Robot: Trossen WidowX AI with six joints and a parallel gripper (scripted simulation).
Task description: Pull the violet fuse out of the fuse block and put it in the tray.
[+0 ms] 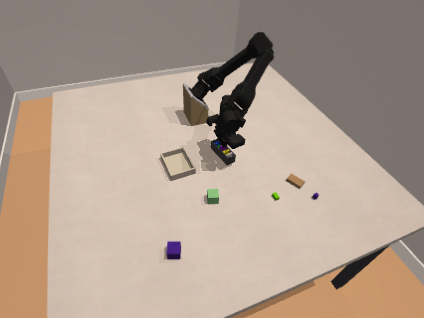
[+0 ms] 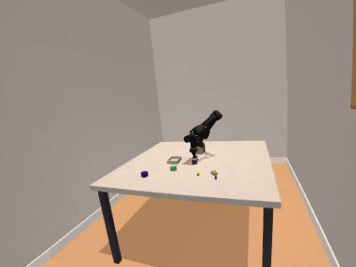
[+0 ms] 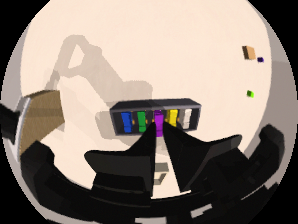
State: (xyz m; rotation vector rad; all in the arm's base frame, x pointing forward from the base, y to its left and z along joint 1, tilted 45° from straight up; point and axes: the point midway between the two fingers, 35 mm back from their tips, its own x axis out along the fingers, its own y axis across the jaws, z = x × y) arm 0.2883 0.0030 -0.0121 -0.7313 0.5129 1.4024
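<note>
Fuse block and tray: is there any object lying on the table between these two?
No. In the top view, only bare table surface with the arm's shadow lies between the fuse block and the tray. The gripper, shut on the violet fuse, stands over the block.

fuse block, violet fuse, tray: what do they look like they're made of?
Fuse block: dark matte housing, probably plastic; no shine on it.
Violet fuse: flat, saturated colour, likely plastic; the gripper is shut on it, so little of it shows.
Tray: pale beige, matte, thin walls; could be card, wood or plastic, the look leaves it open.
</note>
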